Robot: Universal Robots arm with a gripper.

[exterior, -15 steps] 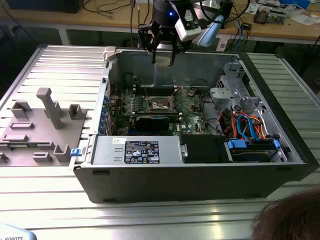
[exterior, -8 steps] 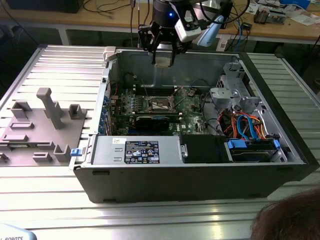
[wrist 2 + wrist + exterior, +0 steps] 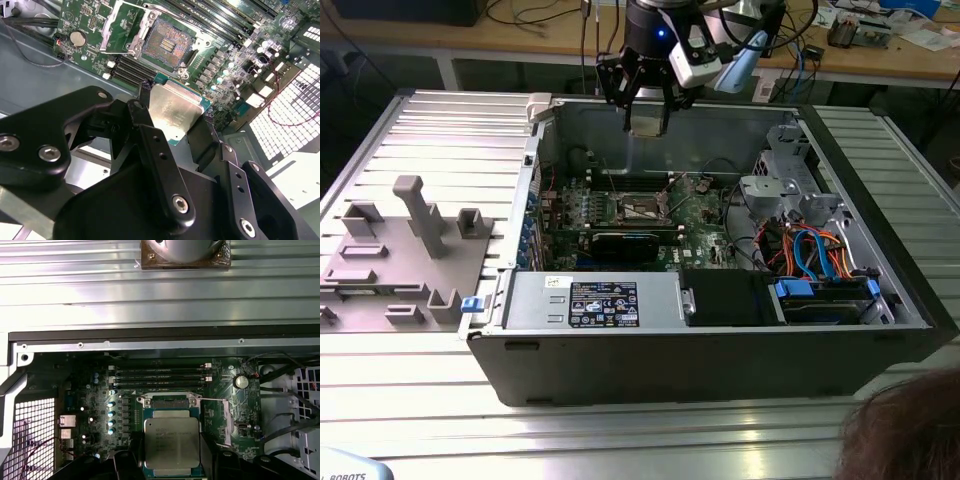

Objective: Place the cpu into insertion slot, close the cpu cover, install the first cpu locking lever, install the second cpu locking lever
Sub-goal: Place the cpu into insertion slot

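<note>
The cpu (image 3: 172,107) is a small, flat square chip. Its top is dull silver and shiny, and a thin green edge runs around it. In the first wrist view the cpu (image 3: 171,441) has faint print on its top.

The end effector (image 3: 176,122) has the cpu in its grip. Its two black fingers (image 3: 146,135) are closed in on two opposite edges of the chip, with only the chip between them. The chip is up in the air and does not touch the board.

In the exterior view the end effector (image 3: 646,118) hangs above the open computer case (image 3: 720,350), which sits on the metal desk (image 3: 620,430). Below it lies the green circuit board (image 3: 700,215) with the insertion slot (image 3: 167,42). The slot is a dark square with a pale metal rim, and nothing is in it. The cpu cover (image 3: 142,32) is flipped open, just beside the slot.
</note>
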